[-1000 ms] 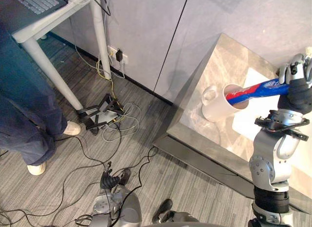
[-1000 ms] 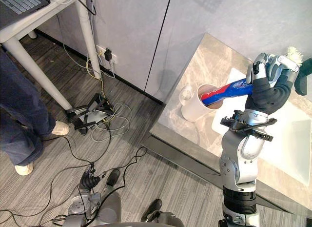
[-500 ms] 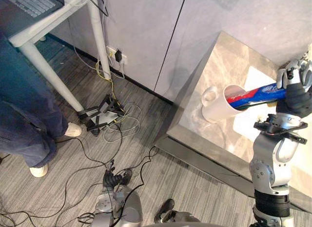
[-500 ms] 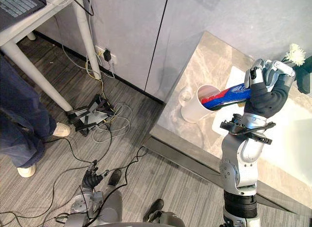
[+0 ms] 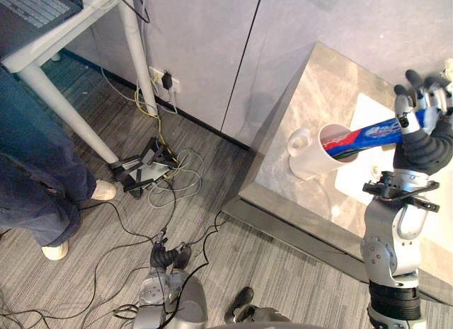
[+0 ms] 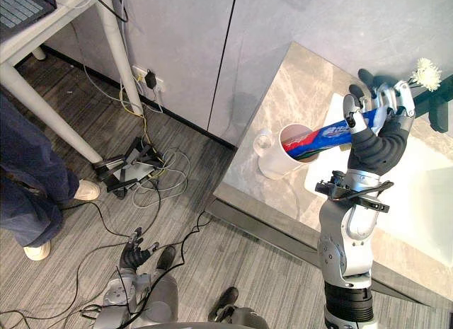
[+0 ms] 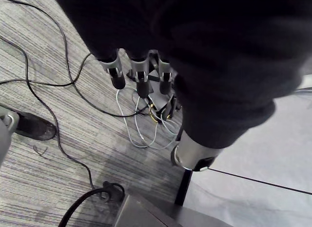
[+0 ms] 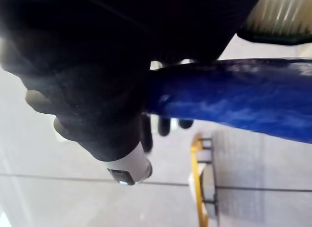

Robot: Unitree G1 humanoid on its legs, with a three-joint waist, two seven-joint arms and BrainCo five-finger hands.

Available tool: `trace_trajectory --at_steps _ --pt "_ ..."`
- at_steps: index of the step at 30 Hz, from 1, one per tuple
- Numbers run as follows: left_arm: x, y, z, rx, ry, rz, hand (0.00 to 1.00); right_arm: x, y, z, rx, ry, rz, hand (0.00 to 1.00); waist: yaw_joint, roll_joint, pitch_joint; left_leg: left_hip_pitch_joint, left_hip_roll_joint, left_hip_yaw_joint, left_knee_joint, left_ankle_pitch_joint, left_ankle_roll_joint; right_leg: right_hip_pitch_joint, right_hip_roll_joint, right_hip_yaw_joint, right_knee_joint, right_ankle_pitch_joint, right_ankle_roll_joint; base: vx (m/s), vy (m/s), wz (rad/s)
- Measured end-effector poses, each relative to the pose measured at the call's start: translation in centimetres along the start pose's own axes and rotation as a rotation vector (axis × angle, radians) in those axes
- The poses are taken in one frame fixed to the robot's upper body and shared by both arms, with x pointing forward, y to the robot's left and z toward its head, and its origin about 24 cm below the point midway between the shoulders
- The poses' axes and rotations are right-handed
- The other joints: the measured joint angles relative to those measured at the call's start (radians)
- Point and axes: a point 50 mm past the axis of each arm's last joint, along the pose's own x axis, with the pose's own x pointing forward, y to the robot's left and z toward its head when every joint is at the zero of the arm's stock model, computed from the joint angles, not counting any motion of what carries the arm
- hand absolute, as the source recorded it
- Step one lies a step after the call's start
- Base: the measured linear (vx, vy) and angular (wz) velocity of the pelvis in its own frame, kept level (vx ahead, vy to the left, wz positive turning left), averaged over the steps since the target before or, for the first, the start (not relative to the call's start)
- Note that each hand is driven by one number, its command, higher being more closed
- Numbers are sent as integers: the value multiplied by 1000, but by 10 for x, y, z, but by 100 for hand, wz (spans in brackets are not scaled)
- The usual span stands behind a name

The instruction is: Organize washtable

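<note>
The left hand hangs loose-fingered above the floor at 7 o'clock. Over the marble counter, the right hand shows straightened, unclenched fingers, a blue-and-red toothpaste tube lying across it. The tube's lower end is hidden inside a white cup at the hand's 9 o'clock. A white flower stands beyond.

One white cup, one blue-and-red tube, one marble washtable, one laptop, one person

Blue-red tube, one end in white mug
</note>
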Motion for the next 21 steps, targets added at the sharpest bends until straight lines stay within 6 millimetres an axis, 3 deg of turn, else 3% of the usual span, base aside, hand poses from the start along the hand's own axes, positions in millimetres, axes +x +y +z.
trace_trajectory --at_steps 10,16,21 --pt "0 1 -1 0 6 3 0 -1 0 0 1 2 -3 0 -7 2 -45 14 5 18 -9 1 0 4 4 9 -12 0 0 22 5 -5" --pt "-2 5 -17 3 75 18 0 3 -8 5 -18 -28 -26 0 -13 3 -83 52 4 41 -24 2 1 27 8 40 -31 0 0 39 10 -11" --pt "-7 12 -40 42 175 33 0 9 -39 28 -106 -135 -131 0 -60 4 -155 94 -9 54 -83 25 3 41 10 64 -52 0 0 43 14 -5"
